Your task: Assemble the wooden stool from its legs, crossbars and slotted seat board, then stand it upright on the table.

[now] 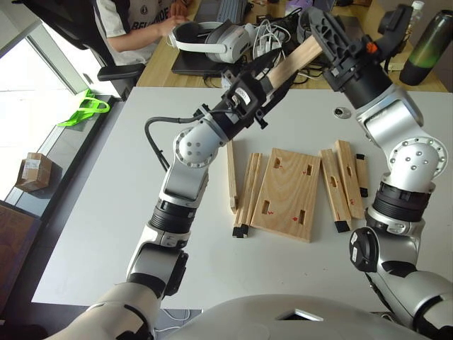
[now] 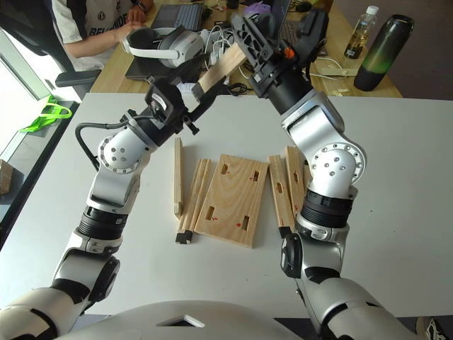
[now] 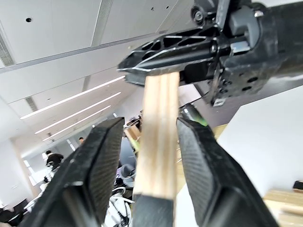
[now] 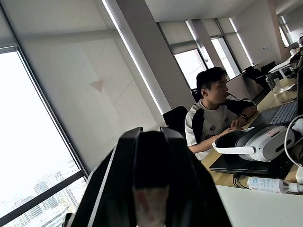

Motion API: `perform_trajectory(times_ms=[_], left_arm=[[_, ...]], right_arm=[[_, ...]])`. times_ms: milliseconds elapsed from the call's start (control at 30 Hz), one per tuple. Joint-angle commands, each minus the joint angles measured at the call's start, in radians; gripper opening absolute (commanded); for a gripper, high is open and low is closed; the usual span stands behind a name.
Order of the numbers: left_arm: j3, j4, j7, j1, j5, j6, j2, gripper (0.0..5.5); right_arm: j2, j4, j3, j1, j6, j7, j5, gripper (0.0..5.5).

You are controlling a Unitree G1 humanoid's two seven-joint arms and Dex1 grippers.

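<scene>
Above the far edge of the table, a wooden bar hangs in the air between the two arms. In the head view its long axis runs from 8 o'clock to 2 o'clock. At the 8 o'clock end the left gripper straddles the bar. One finger lies against the wood and the other finger stands off it with a gap, so this grip looks slack rather than clamped. At the 2 o'clock end the right gripper is closed on the bar's tip and appears to carry it. The bar is pale, straight and square-edged. At 6 o'clock from it the seat board lies flat on the table, its four slots facing up. The left stack of bars lies at the board's 9 o'clock and the right stack of bars at its 3 o'clock. No piece appears joined yet.
</scene>
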Motion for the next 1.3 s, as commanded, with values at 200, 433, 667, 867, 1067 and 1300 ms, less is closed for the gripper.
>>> perform_trajectory(times_ms=[200,433,667,867,1067,1300], left_arm=[[0.324,0.106,0.303,0.037,-0.054,0.186,-0.012,3.47],[0.445,-0.110,0.371,0.238,-0.483,0.464,-0.253,4.49],[0.479,-0.116,0.453,0.244,-0.504,0.499,-0.256,5.39],[0.478,-0.106,0.457,0.230,-0.515,0.524,-0.249,5.40],[0.476,-0.085,0.444,0.208,-0.526,0.553,-0.238,5.40],[0.476,-0.085,0.438,0.203,-0.540,0.588,-0.224,5.40]], right_arm=[[-0.130,0.026,0.073,0.182,-0.353,-0.125,-0.543,0.41],[-0.167,-0.152,-0.071,0.435,-0.215,-0.097,-0.429,0.41],[-0.200,-0.122,-0.289,0.551,0.035,-0.043,-0.041,0.41],[-0.220,-0.162,-0.117,0.650,-0.161,0.007,-0.303,0.41],[-0.212,-0.088,0.070,0.671,-0.505,-0.007,-0.700,0.41],[-0.191,0.030,0.094,0.630,-0.525,0.011,-0.739,0.41]])
